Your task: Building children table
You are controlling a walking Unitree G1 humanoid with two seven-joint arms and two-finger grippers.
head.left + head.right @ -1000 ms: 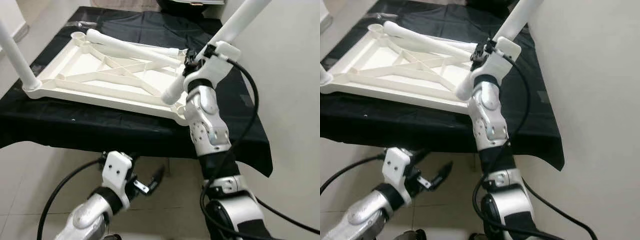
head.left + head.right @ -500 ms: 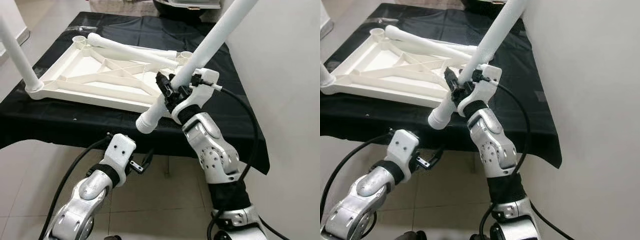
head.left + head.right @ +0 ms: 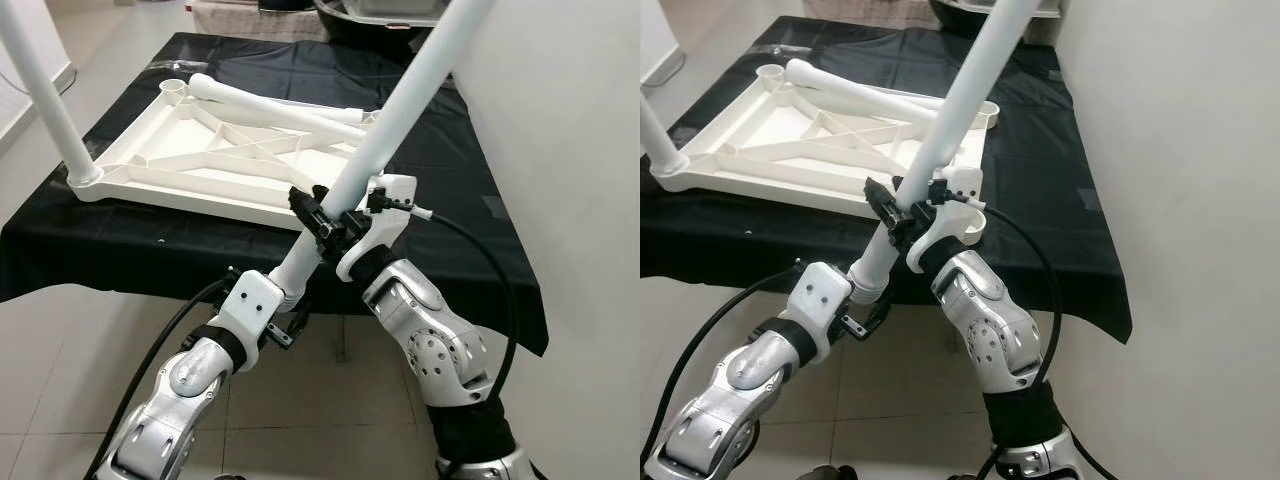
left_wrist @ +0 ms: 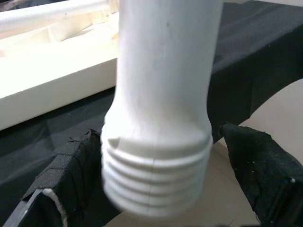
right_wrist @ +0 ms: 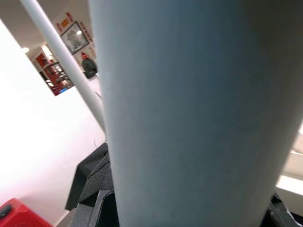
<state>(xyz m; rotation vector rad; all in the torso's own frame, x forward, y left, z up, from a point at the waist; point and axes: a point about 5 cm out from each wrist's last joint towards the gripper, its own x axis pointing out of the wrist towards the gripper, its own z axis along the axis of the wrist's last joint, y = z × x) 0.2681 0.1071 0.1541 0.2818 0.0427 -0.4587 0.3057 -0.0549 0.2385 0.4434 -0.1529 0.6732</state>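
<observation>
White leg (image 3: 400,110), white tabletop (image 3: 150,165), black cloth (image 3: 480,190).

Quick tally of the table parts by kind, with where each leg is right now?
Tabletop, upside down on the black cloth: 1
Leg standing fitted in its near-left corner: 1
Legs lying across the tabletop: 2
Leg held by the right tool, its threaded end between the left tool's open fingers: 1
Total: 5 parts

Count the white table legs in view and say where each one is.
4. One leg is clamped in the right gripper, its threaded end between the left gripper fingers. One stands at the tabletop's corner. Two lie across it. Others may be hidden.
</observation>
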